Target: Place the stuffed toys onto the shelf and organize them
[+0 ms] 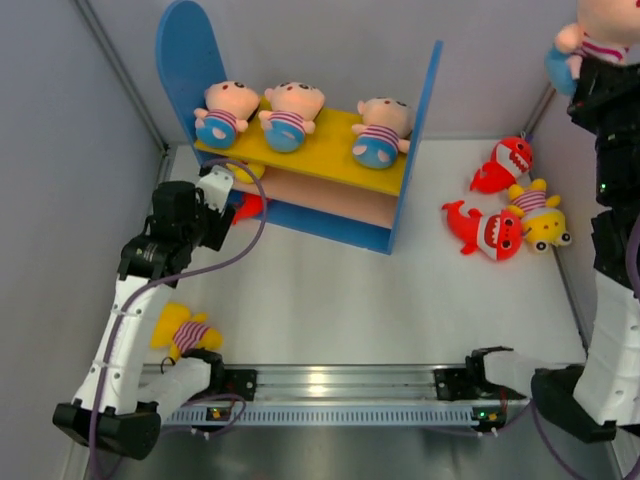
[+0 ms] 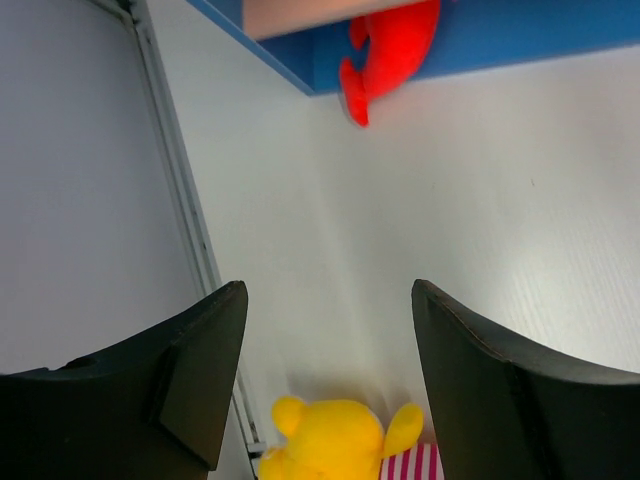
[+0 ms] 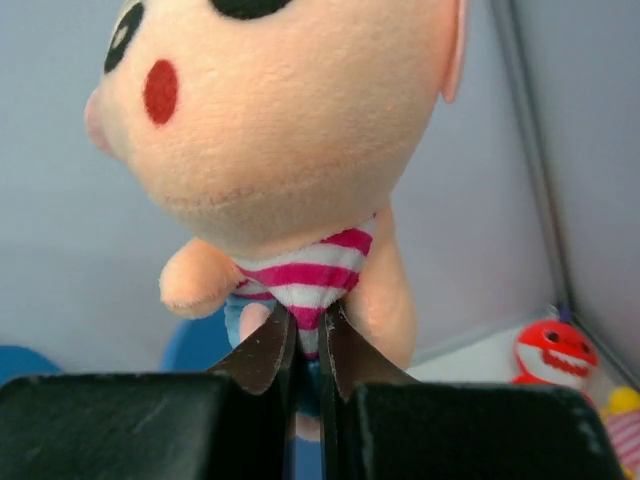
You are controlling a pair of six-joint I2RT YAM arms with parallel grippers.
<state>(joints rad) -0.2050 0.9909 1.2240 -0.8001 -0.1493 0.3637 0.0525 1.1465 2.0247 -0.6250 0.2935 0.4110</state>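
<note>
The right gripper (image 3: 307, 335) was raised at the far right, its fingers pinched together on the striped shirt of a baby doll (image 3: 290, 130), which hung upright above the tabletop (image 1: 330, 300). The left gripper (image 2: 328, 290) hovered with its fingers spread apart and nothing between them, just in front of the left end of the shelf (image 1: 185, 50). Three more baby dolls (image 1: 290, 115) lay in a row on the yellow upper board. A red shark (image 2: 395, 50) sat at the left end of the lower level, its tail poking out past the blue edge. Two other red sharks (image 1: 485, 232) and a yellow animal (image 1: 540, 218) lay close together on the tabletop to the right of the shelf. A second yellow animal (image 1: 180, 330) lay near the left arm's base
</note>
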